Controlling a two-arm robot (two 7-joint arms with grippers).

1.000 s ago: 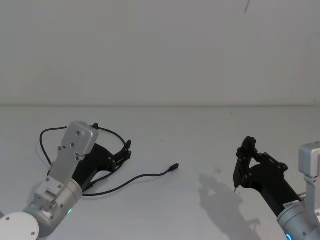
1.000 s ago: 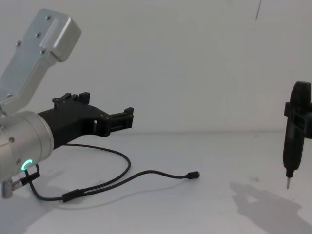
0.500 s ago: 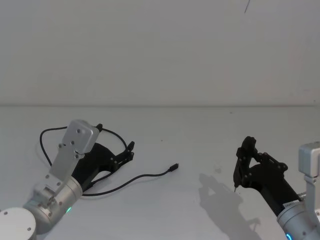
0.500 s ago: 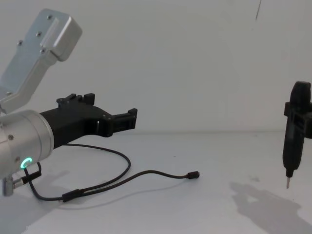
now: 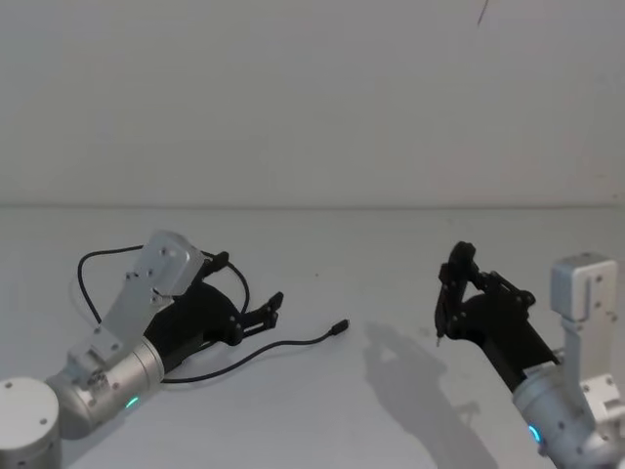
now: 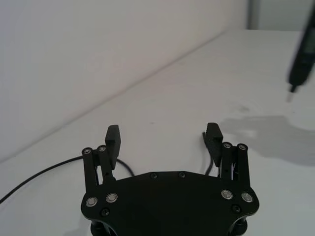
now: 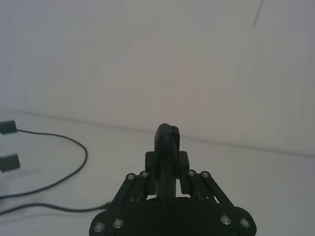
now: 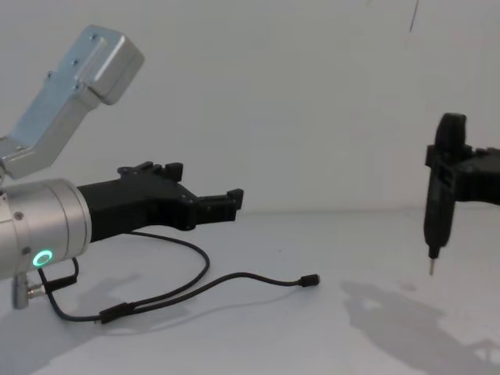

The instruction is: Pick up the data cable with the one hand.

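Data cable (image 5: 293, 343) flat on the white table (image 5: 410, 244), loosely curved, in no grip. Left gripper (image 5: 270, 311) raised over it, fingers spread wide and empty, clear of the cable. One small plug (image 5: 339, 326) a little beyond the fingertips, toward the table's middle. Rest of the cable looped back past the silver arm (image 5: 156, 283). Well apart on the right, right gripper (image 7: 167, 167) clamped on an upright pen-like tool (image 8: 436, 195), metal tip down, off the table.
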